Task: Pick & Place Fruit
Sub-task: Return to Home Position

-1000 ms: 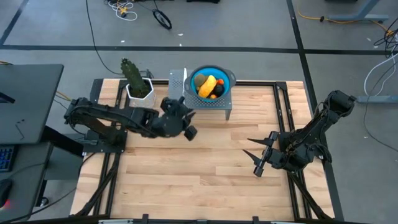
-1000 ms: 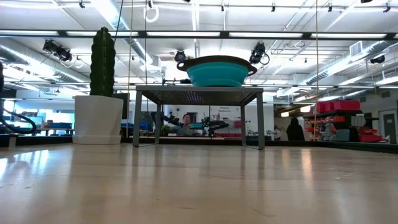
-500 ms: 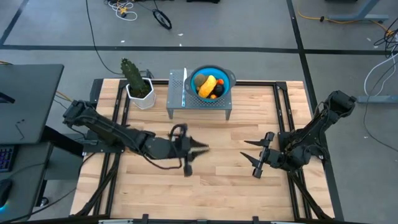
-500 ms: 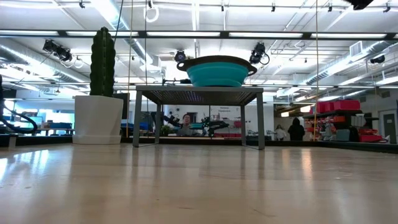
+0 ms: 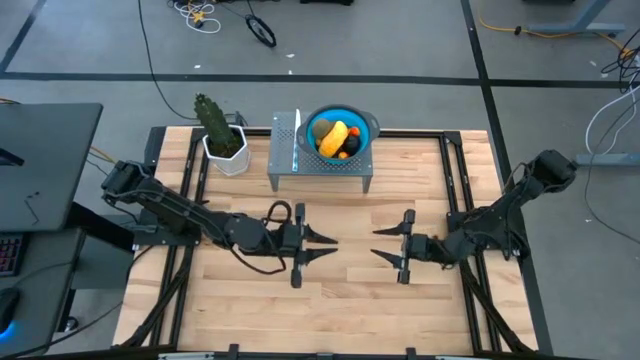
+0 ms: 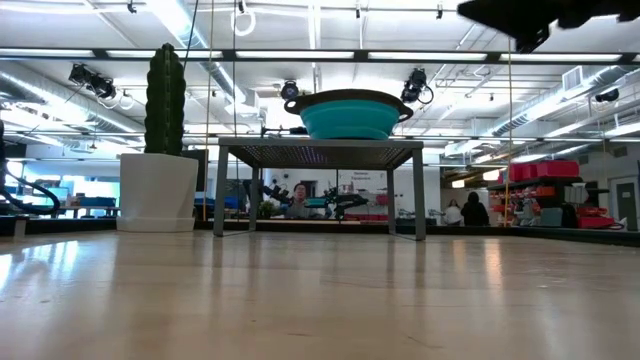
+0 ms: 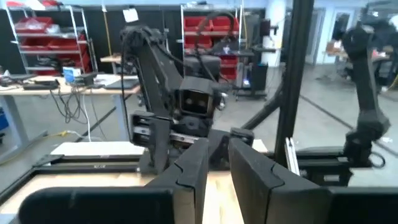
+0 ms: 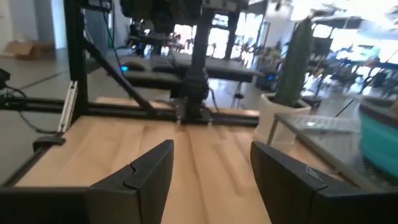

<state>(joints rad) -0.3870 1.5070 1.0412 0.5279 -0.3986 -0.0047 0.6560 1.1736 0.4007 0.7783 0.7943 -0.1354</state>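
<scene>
the fruit (image 5: 335, 136) lies heaped in the blue strainer bowl (image 5: 371, 126), which stands on the small grey shelf (image 5: 284, 162) at the far edge of the bench (image 5: 350, 300). a yellow-orange oblong lies across the middle of the heap, with an olive-green piece to its left and a near-black ball and small orange-red bits to its right. the thin knife (image 5: 297, 138) lies on the shelf top, just beside the bowl on its left. a green cactus (image 5: 210, 118) in a white pot (image 5: 226, 155) stands on the bench left of the shelf, near it but not touching.

both arms reach high over the middle of the bench and face each other, well apart from the shelf. the left gripper (image 5: 328, 246) points right, its fingers parted by a narrow gap and holding nothing; the left wrist view shows bare wood between its two dark fingers (image 7: 193, 171) and the other arm's base beyond. the right gripper (image 5: 382, 244) points left, spread wide and holding nothing; its wrist view shows the fingers (image 8: 146, 174) far apart over bare bench. a stretch of bare wood separates the two grippers.

from table height the bowl (image 6: 350, 116) sits on the shelf (image 6: 318, 148), the cactus (image 6: 165, 98) stands at the left, and a dark part of an arm (image 6: 530, 14) shows at the top right.
</scene>
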